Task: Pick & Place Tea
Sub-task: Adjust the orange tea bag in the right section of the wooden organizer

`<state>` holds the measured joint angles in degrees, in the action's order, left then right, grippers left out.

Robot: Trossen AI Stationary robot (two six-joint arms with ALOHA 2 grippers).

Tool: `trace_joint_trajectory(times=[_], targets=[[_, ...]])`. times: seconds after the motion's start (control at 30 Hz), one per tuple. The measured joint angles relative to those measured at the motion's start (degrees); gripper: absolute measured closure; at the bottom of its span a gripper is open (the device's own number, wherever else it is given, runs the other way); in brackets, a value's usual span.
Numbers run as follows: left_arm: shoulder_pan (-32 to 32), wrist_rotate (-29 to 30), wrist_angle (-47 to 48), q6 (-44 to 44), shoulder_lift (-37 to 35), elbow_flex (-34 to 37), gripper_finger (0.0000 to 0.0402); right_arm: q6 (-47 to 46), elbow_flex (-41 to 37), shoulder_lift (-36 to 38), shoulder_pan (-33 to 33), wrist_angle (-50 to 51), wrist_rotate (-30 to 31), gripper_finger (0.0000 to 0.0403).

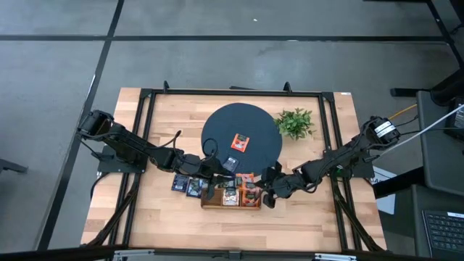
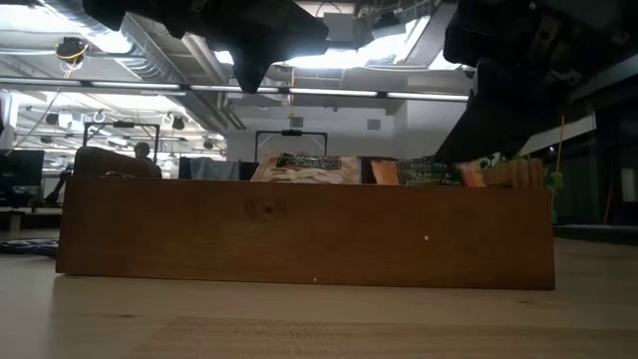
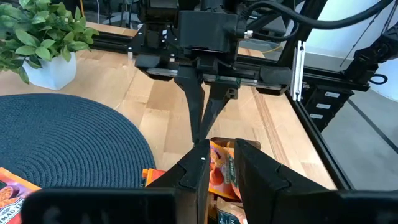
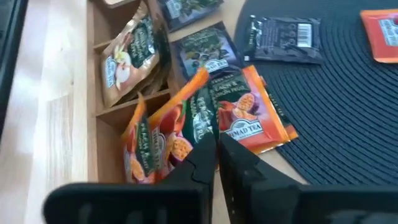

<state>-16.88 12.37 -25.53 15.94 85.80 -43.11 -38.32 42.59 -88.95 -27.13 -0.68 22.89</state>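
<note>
The narrow wooden tray [image 1: 217,204] lies in front of the round dark mat [image 1: 217,130]. Its end compartment holds orange-red tea sachets [image 4: 149,155], and the one beside it holds a beige sachet [image 4: 127,56]. My right gripper [image 4: 217,138] slants down over that end compartment, shut on an upright orange-red sachet [image 4: 186,115]. My left gripper [image 3: 224,149] hovers open over the tray's far side, facing the right gripper [image 3: 202,140], and holds nothing. Another orange-red sachet [image 4: 252,118] lies flat against the tray's far wall, partly on the mat. My right gripper has the upright orange-red sachet by its upper edge [image 3: 214,149], pinched at the very tips of its two fingers. The fingers come slanting down from the table's right. The sachet stands tilted in the tray's end compartment, among the others there. The fingers themselves hide the contact in the right wrist view.
On the mat lie one orange-red sachet [image 1: 240,141] and one dark sachet [image 1: 230,164]. Two dark sachets [image 1: 186,185] lie on the table left of the tray. A small potted plant [image 1: 295,122] stands at the mat's far right. A black frame [image 1: 145,145] runs around the tabletop.
</note>
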Motion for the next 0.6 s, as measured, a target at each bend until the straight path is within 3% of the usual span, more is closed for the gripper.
trace_joint_trajectory(times=[0.23,0.47,0.6], targets=[[0.0,0.18,-0.01,0.0,0.0,0.0,0.0333,-0.48,0.0,0.0,-0.51,0.59,0.92,0.0339],[0.0,0.2,-0.01,0.43,0.0,0.0,0.0333,-0.89,0.0,0.0,-0.49,2.58,-0.52,0.0272],[0.0,0.21,-0.01,0.43,0.0,0.0,0.0333,3.08,-0.01,0.25,-0.48,1.77,-0.52,0.0243]])
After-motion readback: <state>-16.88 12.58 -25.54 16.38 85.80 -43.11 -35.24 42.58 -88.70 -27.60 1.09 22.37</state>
